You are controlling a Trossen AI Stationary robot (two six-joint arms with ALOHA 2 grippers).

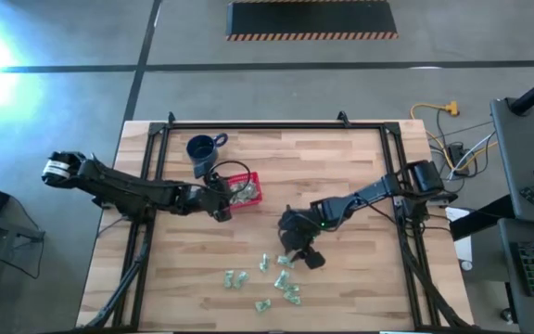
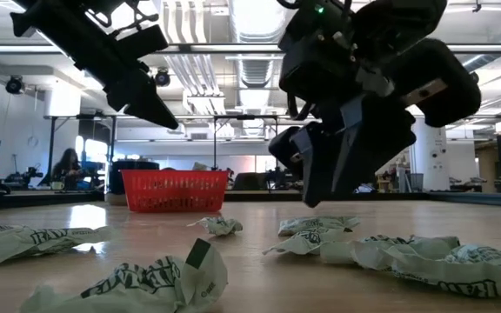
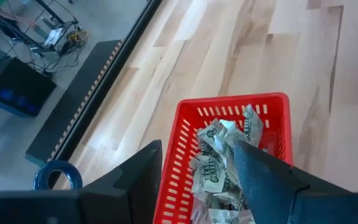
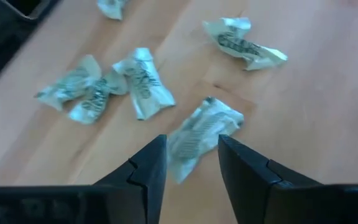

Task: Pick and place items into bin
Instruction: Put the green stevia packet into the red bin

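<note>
Several items: pale green-and-white wrapped pieces (image 1: 276, 278) scattered on the wooden table (image 1: 341, 176), near its front edge; more lie crumpled inside the red basket (image 1: 246, 191).
Basket: red latticed bin, sits left of table centre, just beside the dark blue mug (image 1: 202, 151), which stands behind it.
Right gripper (image 4: 191, 163): low over the loose pile, fingers spread a little, straddling one wrapper (image 4: 199, 129); wrist view shows that piece lying between the fingertips, cannot tell if they touch it.
Other wrappers: a cluster of three (image 4: 104, 84) and a single one (image 4: 244, 42) lie on the wood near that piece.
Left gripper (image 3: 194, 163): at the basket's near rim, fingers partly open, one finger (image 3: 260, 171) reaching over the wrappers in the basket, nothing gripped.
Low view: wrappers in foreground, basket behind them, both arms overhead.
</note>
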